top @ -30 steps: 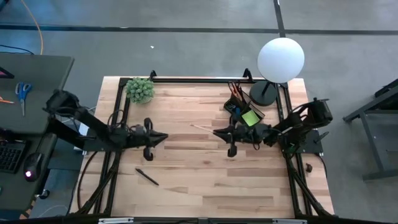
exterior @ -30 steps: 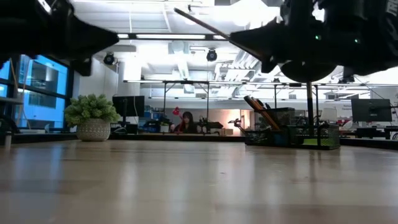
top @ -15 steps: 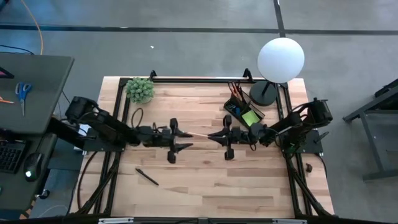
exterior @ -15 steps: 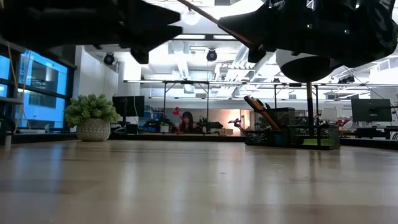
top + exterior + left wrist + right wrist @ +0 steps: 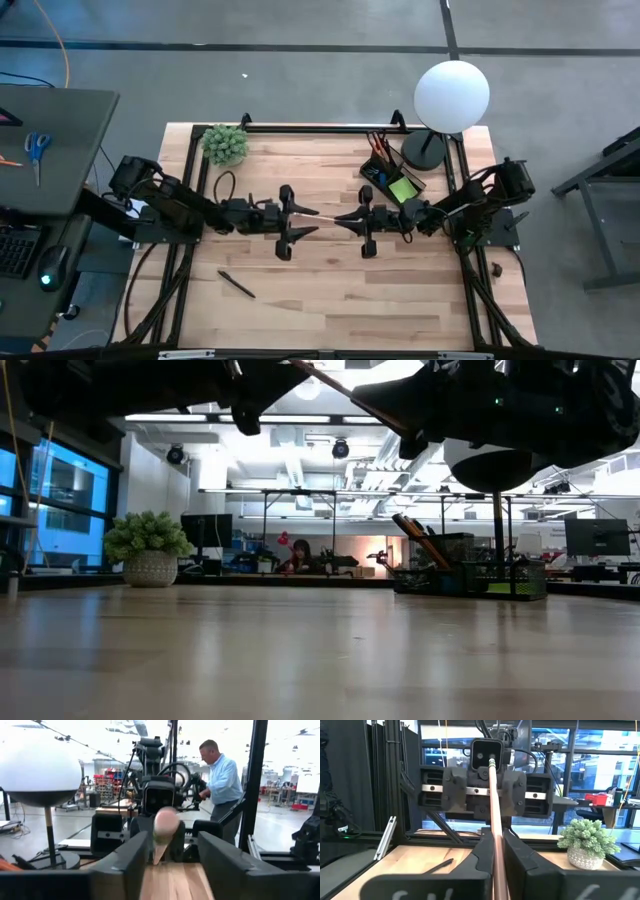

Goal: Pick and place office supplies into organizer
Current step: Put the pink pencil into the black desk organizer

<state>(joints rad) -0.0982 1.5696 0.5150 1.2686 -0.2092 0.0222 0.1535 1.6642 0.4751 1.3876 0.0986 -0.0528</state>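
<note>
Above the middle of the table, a wooden pencil (image 5: 320, 212) hangs in the air with my right gripper (image 5: 347, 217) shut on it. In the right wrist view the pencil (image 5: 493, 815) runs straight out from between the fingers toward the left arm. My left gripper (image 5: 300, 213) is open and faces it. Its two fingers stand on either side of the pencil's free end (image 5: 165, 822) with a gap on each side. The black organizer (image 5: 392, 178), with pens, pencils and a lime-green pad in it, stands at the back right. A black pen (image 5: 237, 284) lies flat on the table at the near left. My right gripper pinches the pencil near one end (image 5: 498, 862) between its two fingers. The fingers come level from the table's right side and lie along the pencil. The pencil is lifted clear of the table and sticks out toward the table's left, its free end a little higher.
A small potted plant (image 5: 225, 144) stands at the back left corner. A white globe lamp (image 5: 451, 95) stands behind the organizer. A black frame (image 5: 320, 128) runs round the table's edges. A person (image 5: 222, 775) stands in the room beyond.
My left gripper has moved toward the table's right edge, up to the pencil's free end, and has opened around it. My right gripper has shifted a little toward the table's left with the pencil, which stays lifted clear.
</note>
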